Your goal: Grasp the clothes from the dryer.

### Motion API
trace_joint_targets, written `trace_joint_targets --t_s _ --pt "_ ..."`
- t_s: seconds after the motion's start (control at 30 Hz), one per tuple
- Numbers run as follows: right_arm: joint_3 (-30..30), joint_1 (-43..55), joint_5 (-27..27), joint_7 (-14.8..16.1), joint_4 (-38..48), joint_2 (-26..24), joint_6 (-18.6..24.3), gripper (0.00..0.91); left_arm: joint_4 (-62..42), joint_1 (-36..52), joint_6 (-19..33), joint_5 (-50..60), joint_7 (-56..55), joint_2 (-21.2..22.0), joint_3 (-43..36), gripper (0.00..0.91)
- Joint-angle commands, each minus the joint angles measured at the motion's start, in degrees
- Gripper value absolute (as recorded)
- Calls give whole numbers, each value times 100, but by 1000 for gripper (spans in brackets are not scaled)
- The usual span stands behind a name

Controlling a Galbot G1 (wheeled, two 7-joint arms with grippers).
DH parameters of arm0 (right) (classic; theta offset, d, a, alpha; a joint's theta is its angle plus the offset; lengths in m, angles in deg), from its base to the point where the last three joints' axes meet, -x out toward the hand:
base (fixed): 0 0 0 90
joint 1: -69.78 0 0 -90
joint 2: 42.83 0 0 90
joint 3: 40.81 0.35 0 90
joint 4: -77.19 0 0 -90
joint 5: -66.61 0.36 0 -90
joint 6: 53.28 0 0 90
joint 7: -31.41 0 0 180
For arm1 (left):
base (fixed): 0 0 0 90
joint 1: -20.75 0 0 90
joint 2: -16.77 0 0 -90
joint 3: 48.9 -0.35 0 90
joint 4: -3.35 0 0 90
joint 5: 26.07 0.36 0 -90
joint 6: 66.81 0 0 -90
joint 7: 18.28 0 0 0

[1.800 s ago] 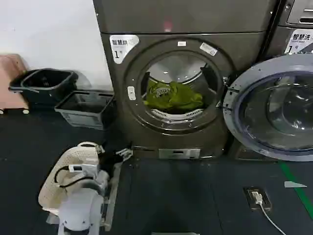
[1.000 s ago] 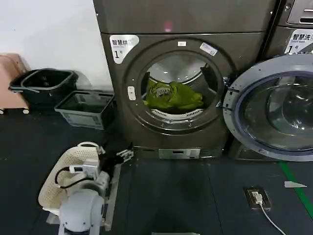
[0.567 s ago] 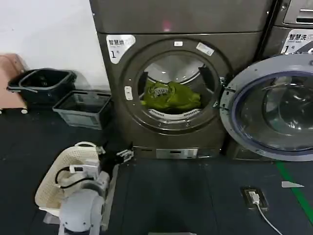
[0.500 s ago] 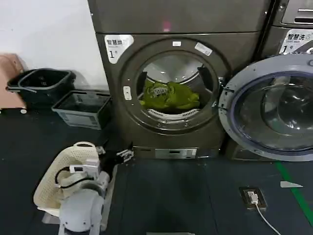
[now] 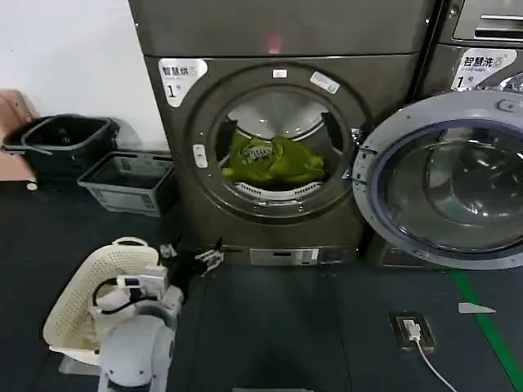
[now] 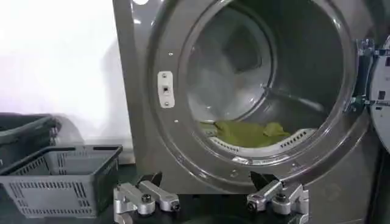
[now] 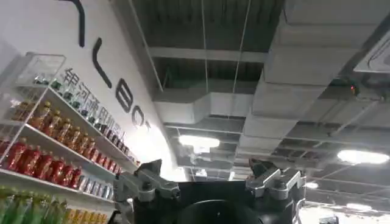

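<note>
On the dark floor [image 5: 270, 327] nearest the robot, the left arm reaches forward low, its left end effector [image 5: 196, 260] just short of the dryer's base, fingers spread apart with nothing between them; in the left wrist view the same end effector [image 6: 210, 198] shows both finger pairs well separated below the porthole. Beside the arm stands a cream mesh basket [image 5: 78, 294], partly hidden by the arm's body. Beyond, the dryer [image 5: 282, 122] stands with its door [image 5: 441, 184] swung open to the right, the door cut off by the picture's edge. The clothes [image 5: 274, 159] lie inside the drum on its lower lip, a lime bundle spread wider than tall, its long axis running across the porthole; its back part is hidden by the rim. A grey crate [image 5: 122, 181] sits against the wall, left of the dryer. The right end effector [image 7: 210, 182] points up toward a ceiling, fingers apart and empty.
</note>
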Motion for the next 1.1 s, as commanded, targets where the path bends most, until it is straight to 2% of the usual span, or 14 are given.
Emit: trace_joint_targets --t_s 0.03,1.1 --pt "22 -8 1 -5 -1 6 2 907 -4 10 -281 -6 6 -11 -5 907" --pt "69 -31 13 -37 9 76 12 907 5 41 -281 -8 -8 -64 4 907"
